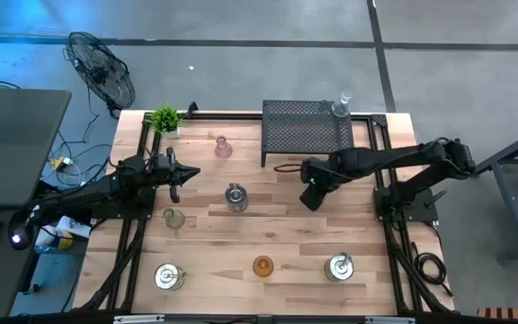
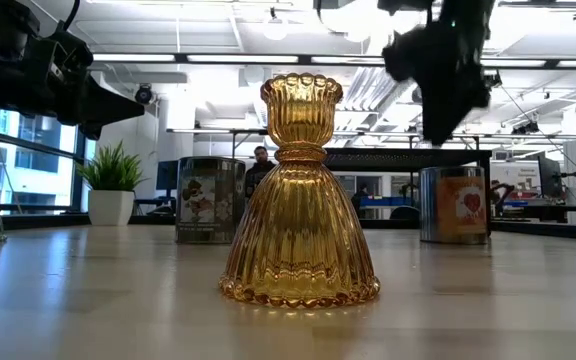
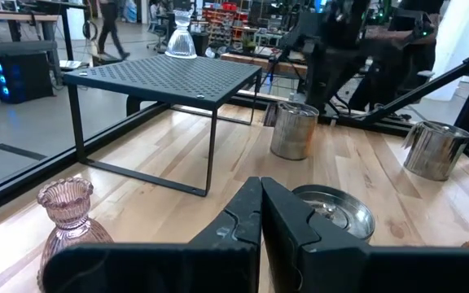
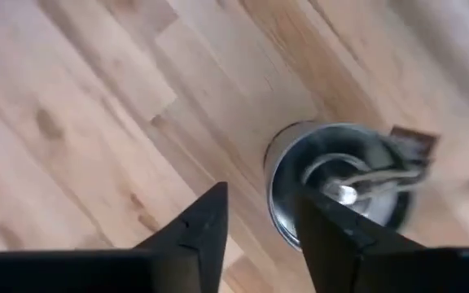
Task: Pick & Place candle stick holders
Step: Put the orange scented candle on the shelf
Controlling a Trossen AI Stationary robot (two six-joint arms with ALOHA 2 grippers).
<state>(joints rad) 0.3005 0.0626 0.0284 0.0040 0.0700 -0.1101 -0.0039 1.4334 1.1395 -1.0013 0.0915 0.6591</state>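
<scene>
Near the table's middle, the right gripper (image 1: 311, 200) hangs with fingers parted to a narrow gap, pointing down; a silver holder (image 4: 340, 191) stands upright just beyond its fingertips, to the right of the centre one (image 1: 235, 197), while the left gripper (image 1: 190, 173), fingers pressed together, is farther from it. Counted across the views: four silver holders, four glass (pink (image 1: 222, 147), pale green (image 1: 174, 218), amber (image 1: 263, 265), clear (image 1: 341, 107) atop the black rack (image 1: 306, 132)).

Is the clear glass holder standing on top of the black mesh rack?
Yes: in the high view the clear glass holder stands on the far right corner of the black mesh rack.
</scene>
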